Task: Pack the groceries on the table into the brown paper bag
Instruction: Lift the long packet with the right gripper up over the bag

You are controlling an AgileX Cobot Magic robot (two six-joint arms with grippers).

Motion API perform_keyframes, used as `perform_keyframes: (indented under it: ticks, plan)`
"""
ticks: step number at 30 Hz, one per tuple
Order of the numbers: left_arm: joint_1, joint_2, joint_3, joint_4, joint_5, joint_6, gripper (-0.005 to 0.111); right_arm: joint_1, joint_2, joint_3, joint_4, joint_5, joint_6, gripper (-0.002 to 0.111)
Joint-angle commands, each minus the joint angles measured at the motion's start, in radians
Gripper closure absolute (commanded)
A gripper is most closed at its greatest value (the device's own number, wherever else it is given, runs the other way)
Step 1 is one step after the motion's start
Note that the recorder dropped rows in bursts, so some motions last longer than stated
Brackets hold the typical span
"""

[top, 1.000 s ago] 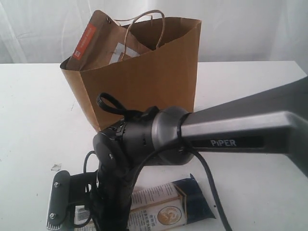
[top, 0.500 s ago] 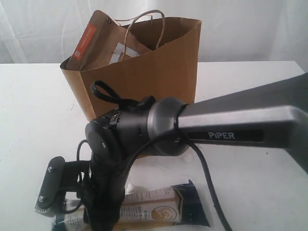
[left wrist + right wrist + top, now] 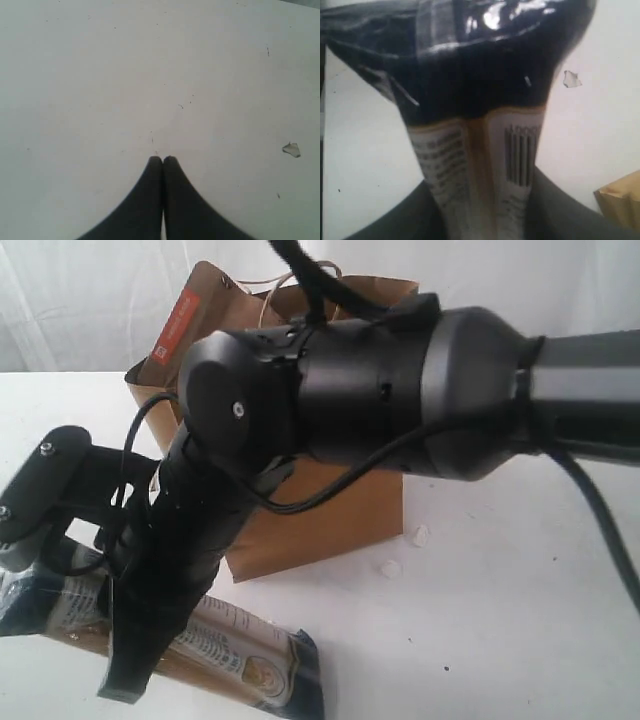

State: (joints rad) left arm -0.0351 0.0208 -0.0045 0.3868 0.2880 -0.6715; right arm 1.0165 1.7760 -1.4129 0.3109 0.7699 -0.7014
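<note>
Carried up and left since a second ago, from bottom centre to the lower left of the exterior view: the long blue-white packet (image 3: 235, 650), pinched across its pale printed stretch by the right gripper (image 3: 130, 650) and slanting down-right from the left edge toward bottom centre over the tabletop (image 3: 500, 620). Behind it at centre, upright: the brown paper bag (image 3: 340, 530), with the brown pouch (image 3: 215, 315) poking out at its upper left. In the left wrist view, left gripper (image 3: 163, 160) pressed together over bare tabletop.
</note>
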Motion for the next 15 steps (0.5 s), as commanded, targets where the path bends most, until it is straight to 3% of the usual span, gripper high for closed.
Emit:
perform_keyframes:
  ticks: [1,15]
  plan:
    - [-0.007,-0.009,0.005,0.003,-0.004,-0.005,0.107,0.000,-0.062,-0.010,0.006,-0.010,0.034,0.108]
    - [-0.007,-0.009,0.005,0.004,-0.004,-0.003,0.107,0.000,-0.305,-0.011,0.278,-0.247,0.036,0.108]
